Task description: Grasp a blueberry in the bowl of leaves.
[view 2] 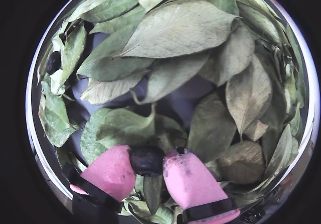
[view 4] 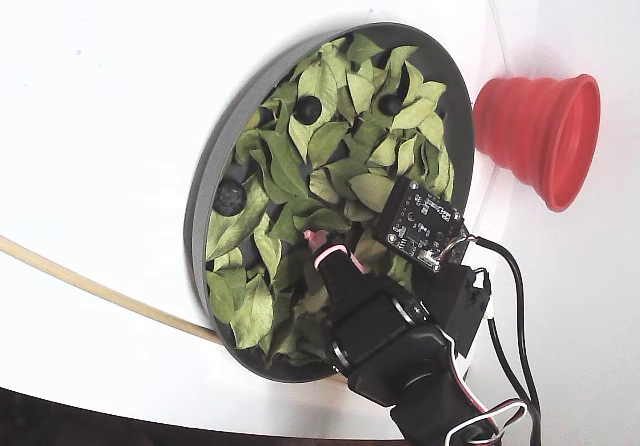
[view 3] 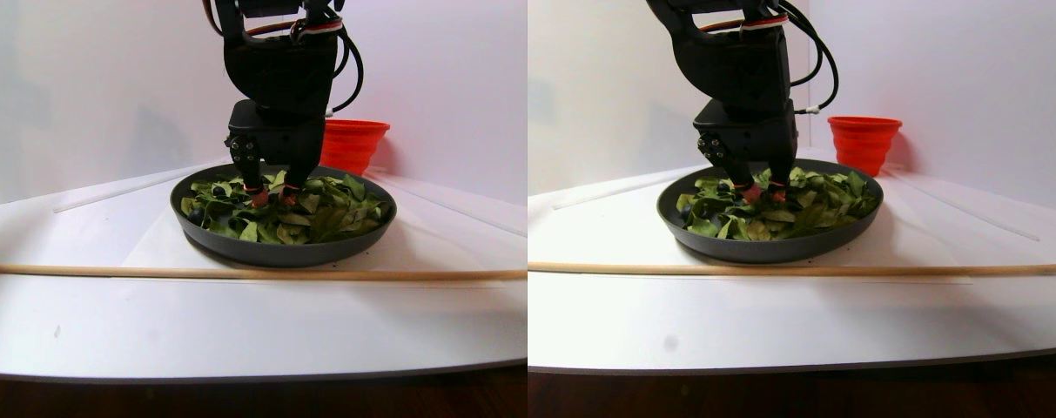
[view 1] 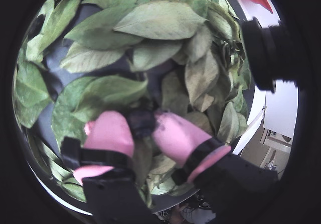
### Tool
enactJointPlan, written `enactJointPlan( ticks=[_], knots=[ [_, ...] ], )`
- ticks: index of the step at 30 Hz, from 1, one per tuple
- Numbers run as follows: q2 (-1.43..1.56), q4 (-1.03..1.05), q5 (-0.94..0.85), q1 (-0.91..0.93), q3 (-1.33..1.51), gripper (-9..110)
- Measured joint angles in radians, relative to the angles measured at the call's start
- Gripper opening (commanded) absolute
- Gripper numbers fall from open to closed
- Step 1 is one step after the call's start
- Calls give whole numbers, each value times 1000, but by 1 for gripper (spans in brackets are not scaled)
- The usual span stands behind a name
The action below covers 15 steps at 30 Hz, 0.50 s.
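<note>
The dark grey bowl (view 4: 196, 228) is full of green leaves (view 2: 175, 28). My gripper (view 2: 147, 160), with pink fingertips (view 2: 113, 169), is down in the near part of the bowl. It is shut on a dark blueberry (view 2: 146, 159), pinched between both tips just over the leaves. The same blueberry shows between the tips in a wrist view (view 1: 142, 122). In the fixed view the gripper (view 4: 319, 247) is at the lower middle of the bowl. Three more blueberries (view 4: 229, 197) (view 4: 307, 109) lie among the leaves. In the stereo pair view the gripper (view 3: 268, 198) reaches into the bowl (view 3: 275, 252) from above.
A red ribbed cup (view 4: 540, 136) stands just outside the bowl's rim, behind it in the stereo pair view (view 3: 353, 144). A long wooden stick (view 3: 232, 273) lies across the white table in front of the bowl. A circuit board (view 4: 425, 226) and cables ride on the arm.
</note>
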Motion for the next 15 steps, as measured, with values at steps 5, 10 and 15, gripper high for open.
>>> enactJointPlan(
  ticks=[5,10,15],
  knots=[
    [48,29,-2,14,0,9],
    [89,60,-8,23,0,9],
    [98,69,-17,38,0,9]
  ],
)
